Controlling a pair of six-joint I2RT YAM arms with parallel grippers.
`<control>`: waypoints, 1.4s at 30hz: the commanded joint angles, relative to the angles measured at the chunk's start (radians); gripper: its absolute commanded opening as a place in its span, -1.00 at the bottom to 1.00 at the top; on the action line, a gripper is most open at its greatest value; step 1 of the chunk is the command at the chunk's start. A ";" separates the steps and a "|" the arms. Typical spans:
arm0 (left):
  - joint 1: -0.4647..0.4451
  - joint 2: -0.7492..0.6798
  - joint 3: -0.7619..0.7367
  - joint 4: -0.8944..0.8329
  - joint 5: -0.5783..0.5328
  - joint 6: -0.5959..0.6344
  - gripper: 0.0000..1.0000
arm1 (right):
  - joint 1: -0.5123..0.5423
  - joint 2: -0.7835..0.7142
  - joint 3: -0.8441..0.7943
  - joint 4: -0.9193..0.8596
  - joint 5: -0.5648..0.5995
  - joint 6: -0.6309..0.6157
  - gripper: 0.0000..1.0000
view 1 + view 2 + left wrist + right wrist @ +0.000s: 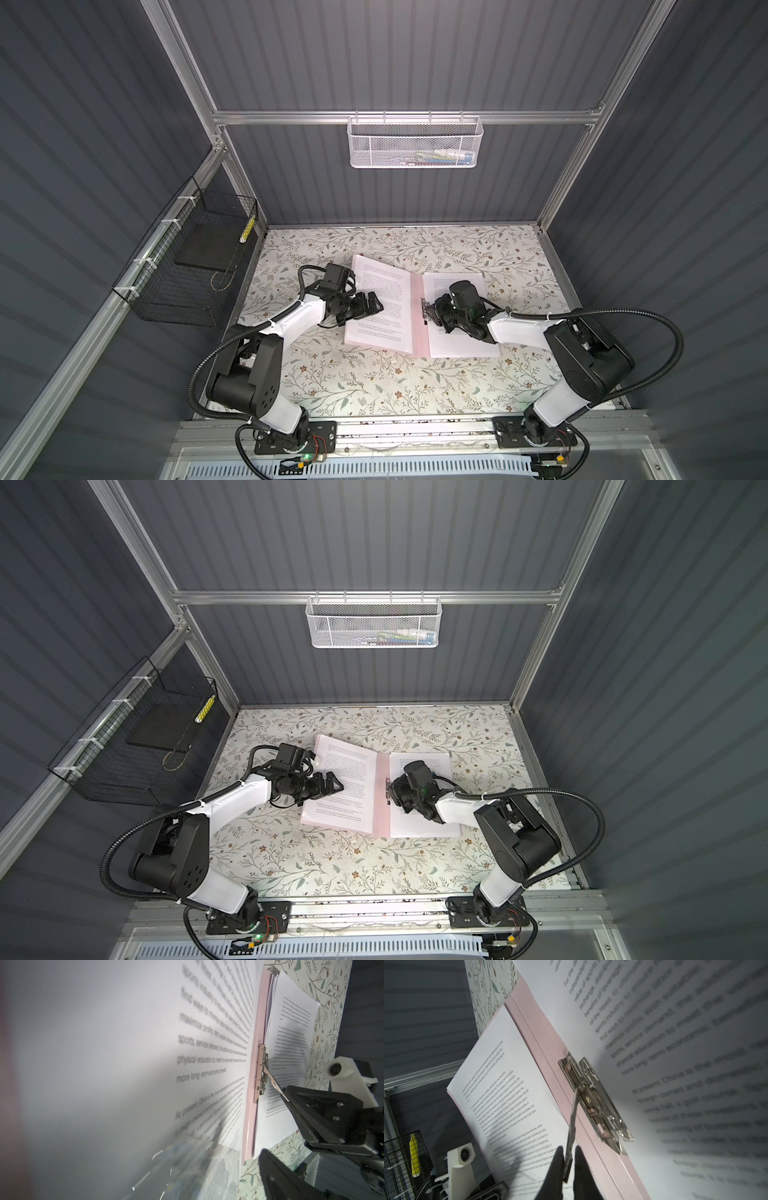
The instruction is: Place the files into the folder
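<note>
The pale pink folder [419, 328] [382, 812] lies open on the table, spine toward the middle. Printed white files cover both halves: a sheet on the left half [388, 286] [500, 1088], bowed up at its far corner, and a stack on the right half [465, 345] [291, 1028]. The silver clip [593, 1101] [260, 1072] sits beside the spine with its lever [572, 1126] raised. My right gripper [568, 1159] [430, 313] is shut on the lever's tip. My left gripper [376, 305] [334, 786] stands open over the left sheet's outer edge.
A black wire basket [166, 299] on the left wall holds a flat black slab [203, 249] and a yellow item [248, 230]. A white mesh basket [415, 143] hangs on the back rail. The floral table [374, 386] lies beyond the arm bases.
</note>
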 commanded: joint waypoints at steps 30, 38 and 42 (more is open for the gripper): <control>-0.006 -0.181 -0.038 -0.084 0.110 -0.052 0.93 | -0.005 -0.023 -0.151 0.140 0.011 -0.055 -1.00; -0.006 -0.354 -0.121 -0.160 0.118 -0.109 0.64 | -0.007 0.018 -0.171 0.220 0.009 -0.017 -1.00; -0.006 -0.419 -0.159 -0.176 0.120 -0.145 0.44 | -0.009 0.038 -0.183 0.264 0.005 0.001 -1.00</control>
